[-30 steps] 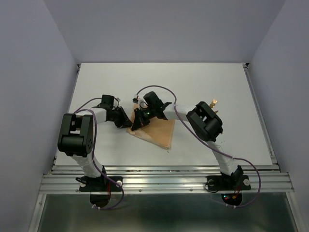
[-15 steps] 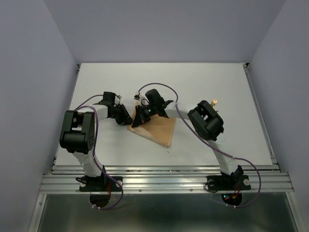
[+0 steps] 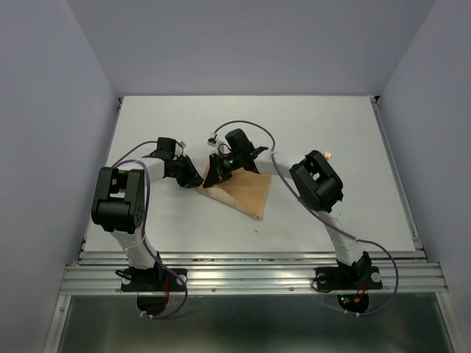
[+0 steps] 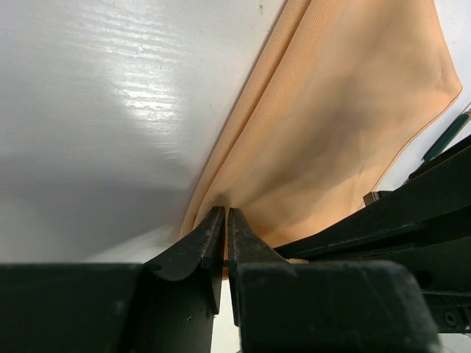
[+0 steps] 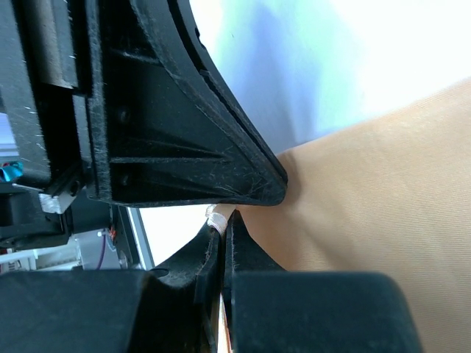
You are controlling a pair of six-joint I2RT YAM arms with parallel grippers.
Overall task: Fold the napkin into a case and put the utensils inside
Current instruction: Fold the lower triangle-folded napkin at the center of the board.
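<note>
Folded to a rough square only; pinching nine-o'clock corner of napkin [image 3: 246, 195] with right hand [image 5: 223, 220], left hand [image 4: 226, 213] narrow, grip unclear; utensils [image 3: 327, 155] yet to pack.

Plain peach-orange napkin [image 3: 246, 195], wht table [image 3: 309, 129]

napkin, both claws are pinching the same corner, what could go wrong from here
1. The left claw and right claw crowd one corner of the napkin, almost touching, so they may collide.
2. Each seems to hold only the cloth's very edge, so a layer could slip out and the fold could open.
3. The utensils lie right beside the right arm's elbow and could get knocked.
</note>
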